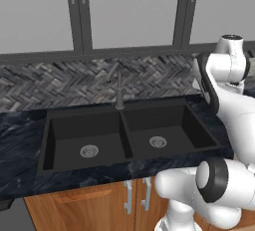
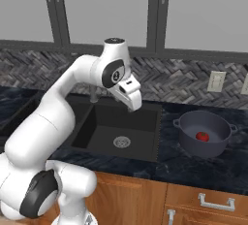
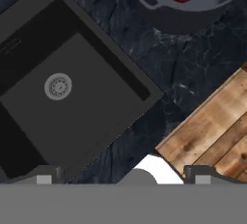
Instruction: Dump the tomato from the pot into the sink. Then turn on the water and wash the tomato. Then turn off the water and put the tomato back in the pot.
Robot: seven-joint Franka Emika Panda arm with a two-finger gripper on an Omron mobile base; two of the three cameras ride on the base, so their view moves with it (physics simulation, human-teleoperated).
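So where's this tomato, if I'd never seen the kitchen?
Find the black double sink set in the dark marble counter. On the counter just right of it stands a dark round pot. The tomato lies inside, a glossy red ball, the one bright thing there.

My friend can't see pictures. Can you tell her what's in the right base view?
A red tomato sits inside a dark pot on the black marbled counter, just right of a black sink. A big white robot arm bends over the sink, with wooden cabinets below.
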